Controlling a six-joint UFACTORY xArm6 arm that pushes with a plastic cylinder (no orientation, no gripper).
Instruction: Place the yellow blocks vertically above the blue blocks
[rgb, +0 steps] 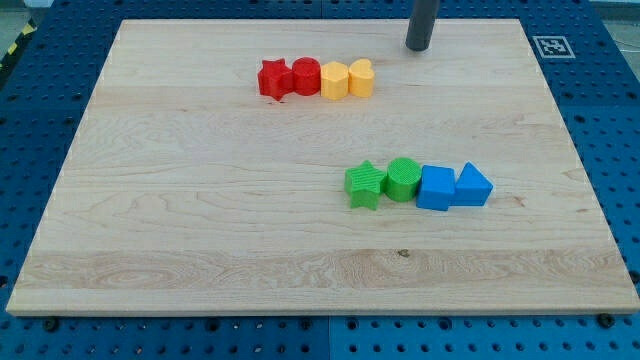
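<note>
Bench (200, 230): a pale wooden board, carrying two rows of blocks, listed from the view's left. Upper row: red star block (273, 78), touching a red round block (306, 76), touching a yellow hexagonal block (335, 80), touching a yellow heart block (362, 78). My tip (418, 46) is found just to the view's upper right of that last yellow block, apart from it and from every other block; no fingers are fitted to this rod, so neither an open nor a closed condition applies. Lower row, well apart from the upper one: green star block (365, 184), green round block (402, 179), blue square block (437, 187), blue triangular block (472, 186), each touching its neighbour. The yellow pair is judged to sit at the view's upper left of the blue pair, not yet straight above it, so a shift toward the view's right is called for. Hazards noted: the reds are pressed against the yellows, so a push begun from the view's left is likely to carry the reds along; an off-centre push is likely to spin or split the yellow pair; a push from the tip's present side is expected to drive the yellows further left, away from the blues.
</note>
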